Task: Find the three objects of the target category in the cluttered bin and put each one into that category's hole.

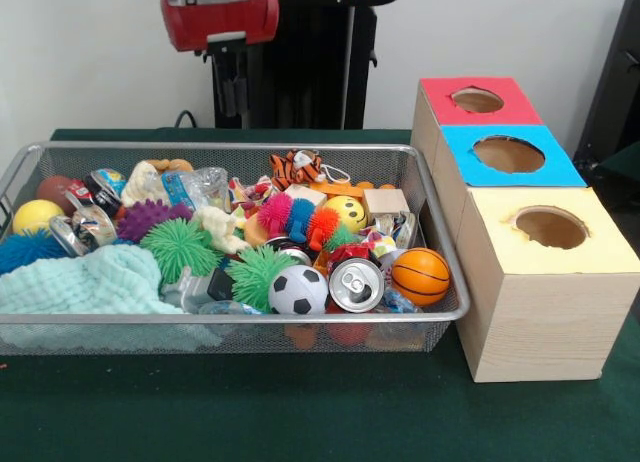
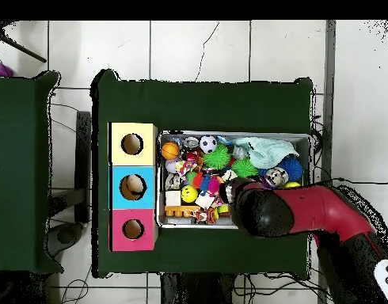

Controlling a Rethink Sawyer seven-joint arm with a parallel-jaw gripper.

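Note:
The bin (image 1: pixel 240 319) is a wide silver wire-mesh basket on the green table, packed with toys; it also shows in the overhead view (image 2: pixel 304 139). A see-through crinkly plastic bottle with a blue label (image 1: pixel 195 188) lies at the bin's far side, left of centre. Other clear plastic (image 1: pixel 392 303) shows low at the front by the drink can, partly buried. My gripper (image 1: pixel 229 92) hangs from the red wrist (image 1: pixel 220 17) above the bin, inside its far rim, holding nothing I can see. In the overhead view the arm's black end (image 2: pixel 259 210) covers part of the bin.
Three wooden boxes with round holes stand beside the bin: red top (image 1: pixel 478 102), blue top (image 1: pixel 510 154), yellow top (image 1: pixel 550 227). The bin also holds a shiny can (image 1: pixel 356 282), a soccer ball (image 1: pixel 298 290), a basketball (image 1: pixel 420 275), spiky balls and a green cloth (image 1: pixel 90 282).

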